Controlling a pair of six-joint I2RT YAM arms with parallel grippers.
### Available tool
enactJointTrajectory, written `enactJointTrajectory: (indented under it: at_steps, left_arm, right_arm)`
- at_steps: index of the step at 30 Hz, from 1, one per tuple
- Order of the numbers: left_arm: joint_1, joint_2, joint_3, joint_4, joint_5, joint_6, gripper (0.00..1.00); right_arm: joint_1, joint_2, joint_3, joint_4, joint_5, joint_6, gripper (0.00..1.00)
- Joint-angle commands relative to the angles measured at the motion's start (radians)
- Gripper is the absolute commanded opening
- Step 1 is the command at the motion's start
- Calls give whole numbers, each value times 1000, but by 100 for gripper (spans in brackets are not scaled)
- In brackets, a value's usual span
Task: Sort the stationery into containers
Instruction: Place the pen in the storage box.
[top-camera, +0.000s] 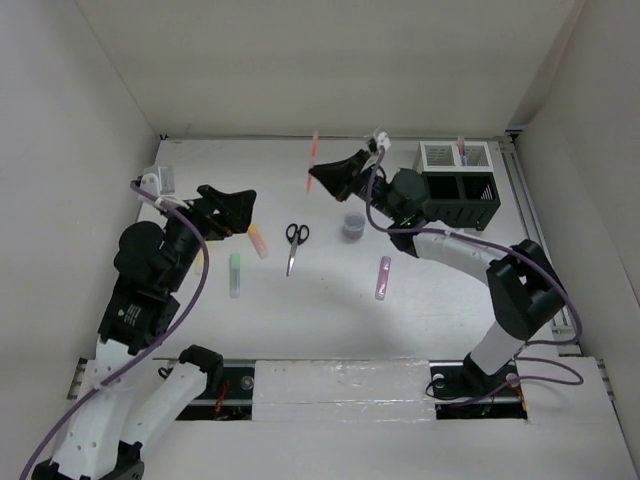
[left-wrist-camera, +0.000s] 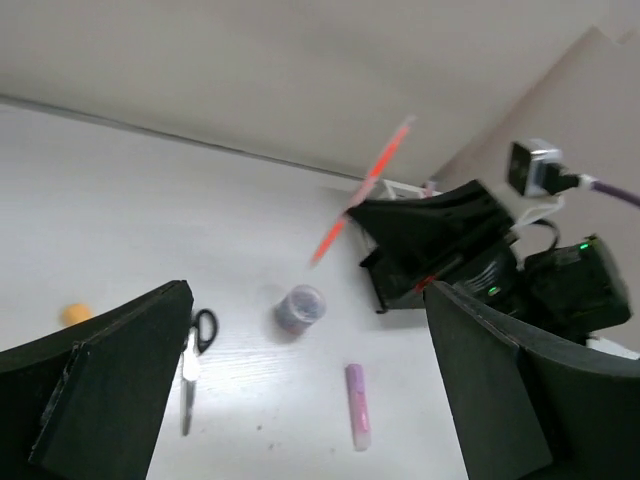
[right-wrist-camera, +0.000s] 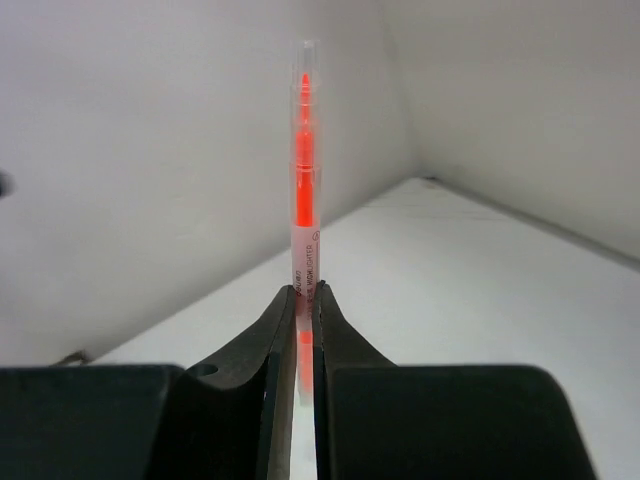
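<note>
Tightly, red pen, clamped in right claw

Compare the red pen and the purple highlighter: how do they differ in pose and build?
The red pen is pinched in the right gripper and held above the table at a tilt; the purple highlighter lies flat on the table, untouched. The red pen is long and thin; the purple highlighter is shorter and thicker. Both are outside the black organiser.
</note>
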Motion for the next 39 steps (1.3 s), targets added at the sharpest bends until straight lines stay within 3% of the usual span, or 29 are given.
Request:
enactJointTrajectory:
  at_steps: [1, 6, 10, 14, 25, 39]
  left_arm:
    - [2, -44, 18, -123, -183, 41, 100]
    - [2, -87, -116, -117, -231, 70, 100]
    - [2, -101, -132, -114, -220, 97, 100]
    - [2, -89, -134, -124, -245, 88, 100]
    - [2, -89, -143, -115, -188, 88, 100]
    - [2, -61, -143, -115, -179, 88, 100]
  right_arm:
    - [-128, -105, 17, -96, 82, -131, 0]
    - [-308, -169, 17, -293, 264, -399, 0]
    - [-553, -169, 27, -293, 163, -400, 0]
    - [-665, -128, 66, -293, 178, -388, 0]
    - [-797, 93, 196, -337, 168, -426, 0]
    - [-853, 202, 196, -337, 145, -408, 0]
